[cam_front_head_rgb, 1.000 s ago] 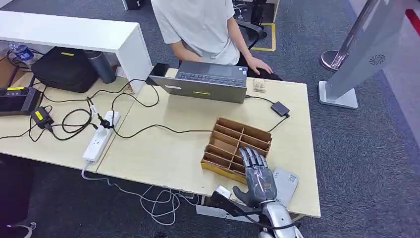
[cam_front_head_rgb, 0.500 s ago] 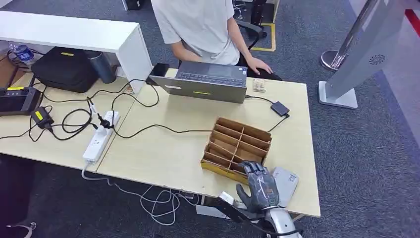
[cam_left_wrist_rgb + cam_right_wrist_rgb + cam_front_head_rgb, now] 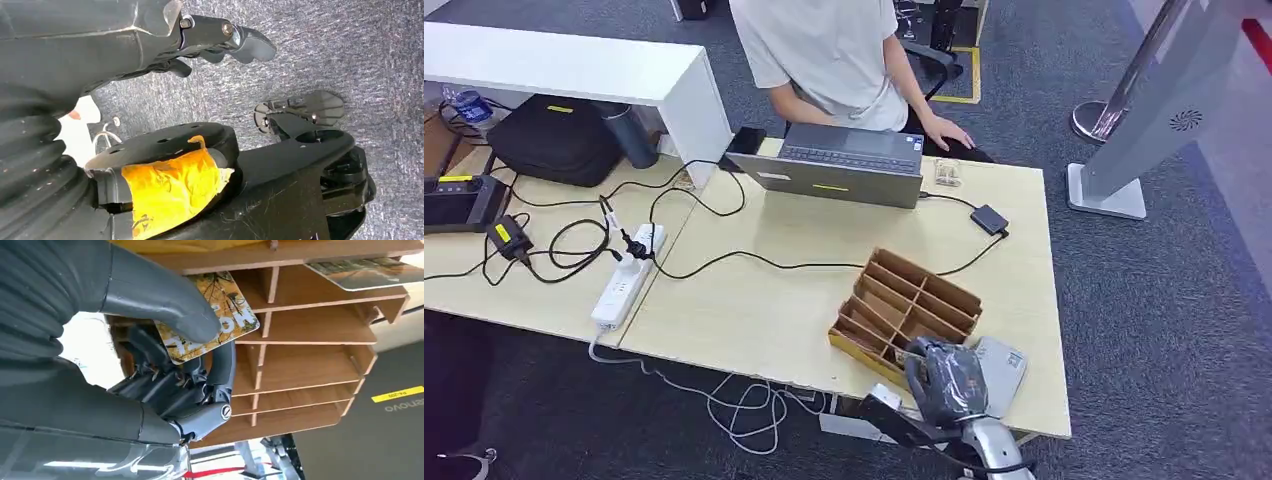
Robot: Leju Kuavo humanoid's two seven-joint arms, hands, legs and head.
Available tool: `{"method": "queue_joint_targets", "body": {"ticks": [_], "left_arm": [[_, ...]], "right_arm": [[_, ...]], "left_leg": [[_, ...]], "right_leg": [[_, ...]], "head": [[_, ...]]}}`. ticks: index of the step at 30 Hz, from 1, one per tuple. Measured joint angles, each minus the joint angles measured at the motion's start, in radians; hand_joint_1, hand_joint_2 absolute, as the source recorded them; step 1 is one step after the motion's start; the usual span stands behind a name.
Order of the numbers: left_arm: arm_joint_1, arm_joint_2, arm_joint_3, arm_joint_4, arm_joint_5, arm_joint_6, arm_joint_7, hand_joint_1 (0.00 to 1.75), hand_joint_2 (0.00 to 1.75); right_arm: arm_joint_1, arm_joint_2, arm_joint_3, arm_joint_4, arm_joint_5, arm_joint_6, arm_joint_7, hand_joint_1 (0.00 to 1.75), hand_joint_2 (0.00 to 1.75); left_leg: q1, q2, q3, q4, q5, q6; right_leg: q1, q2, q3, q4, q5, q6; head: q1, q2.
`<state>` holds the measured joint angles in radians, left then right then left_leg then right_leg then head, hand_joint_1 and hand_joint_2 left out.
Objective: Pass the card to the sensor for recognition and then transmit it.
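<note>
My right hand (image 3: 946,380) hovers at the near right edge of the table (image 3: 754,300), its fingers curled in. In the right wrist view this hand (image 3: 150,380) pinches a yellow patterned card (image 3: 220,315) between thumb and fingers, just at the wooden slotted organizer (image 3: 300,365). Another card (image 3: 370,271) lies in one of the organizer's slots. The organizer (image 3: 909,305) stands right in front of the hand. A flat grey sensor (image 3: 1006,365) lies on the table beside the hand on its right. My left hand (image 3: 220,37) hangs over the carpet, fingers loose and holding nothing.
A person (image 3: 824,50) sits behind the table at a grey laptop (image 3: 849,165). Cables, a white power strip (image 3: 624,280) and a small black adapter (image 3: 989,218) lie on the table. A black bag (image 3: 554,140) sits at the left. A grey kiosk stand (image 3: 1144,120) rises at the right.
My right hand has stayed at about the same place by the organizer and curled its fingers in. The organizer has turned slightly on the table.
</note>
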<state>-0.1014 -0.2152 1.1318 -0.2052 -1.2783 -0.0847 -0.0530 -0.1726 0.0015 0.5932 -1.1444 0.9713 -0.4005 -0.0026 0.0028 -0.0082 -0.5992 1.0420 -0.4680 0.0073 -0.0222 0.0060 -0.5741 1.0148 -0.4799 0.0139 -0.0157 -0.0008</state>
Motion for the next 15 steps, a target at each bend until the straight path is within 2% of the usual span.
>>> {"method": "queue_joint_targets", "body": {"ticks": [3, 6, 8, 9, 12, 15], "left_arm": [[-0.001, 0.0, 0.0, 0.0, -0.004, -0.004, 0.007, 0.0, 1.75], [-0.025, 0.0, 0.0, 0.0, -0.013, 0.0, 0.082, 0.0, 1.75], [-0.036, -0.001, 0.0, 0.0, -0.013, 0.006, 0.1, 0.0, 1.75], [-0.037, -0.002, 0.0, 0.0, -0.012, 0.008, 0.092, 0.0, 1.75], [-0.018, -0.001, 0.0, 0.0, -0.005, 0.01, 0.005, 0.0, 1.75], [-0.002, 0.001, 0.0, 0.0, -0.003, 0.011, -0.018, 0.0, 1.75]], "right_arm": [[0.001, -0.003, 0.0, -0.001, -0.001, 0.002, -0.001, 1.75, 1.75], [-0.008, -0.002, -0.002, 0.0, -0.001, 0.016, 0.002, 1.75, 1.75], [-0.012, 0.0, -0.007, 0.001, 0.002, 0.021, 0.004, 1.75, 1.75], [-0.012, 0.0, -0.01, 0.001, 0.002, 0.021, 0.003, 1.75, 1.75], [-0.002, 0.0, -0.019, -0.005, -0.001, 0.018, -0.011, 1.75, 1.75], [0.005, -0.002, -0.023, -0.016, -0.005, 0.016, -0.015, 1.75, 1.75]], "left_leg": [[0.0, 0.0, 0.0, 0.0, 0.0, 0.0], [0.0, -0.001, 0.0, 0.0, 0.0, 0.0], [0.0, 0.0, 0.0, 0.0, 0.0, 0.0], [0.0, 0.0, 0.0, 0.0, 0.0, 0.0], [0.0, 0.0, 0.0, 0.0, 0.0, 0.0], [0.0, 0.0, 0.0, 0.0, 0.0, 0.0]], "right_leg": [[0.0, 0.0, 0.0, 0.0, 0.0, 0.0], [0.0, -0.001, 0.001, 0.0, 0.0, 0.0], [0.0, -0.001, 0.001, 0.0, 0.0, 0.0], [0.0, -0.001, 0.001, 0.0, 0.0, 0.0], [0.0, 0.0, 0.001, 0.0, 0.0, 0.0], [0.0, 0.0, 0.0, 0.0, 0.0, 0.0]], "head": [[0.0, 0.0], [0.0, 0.0], [0.0, 0.0], [0.0, 0.0], [0.0, 0.0], [0.0, 0.0]]}}
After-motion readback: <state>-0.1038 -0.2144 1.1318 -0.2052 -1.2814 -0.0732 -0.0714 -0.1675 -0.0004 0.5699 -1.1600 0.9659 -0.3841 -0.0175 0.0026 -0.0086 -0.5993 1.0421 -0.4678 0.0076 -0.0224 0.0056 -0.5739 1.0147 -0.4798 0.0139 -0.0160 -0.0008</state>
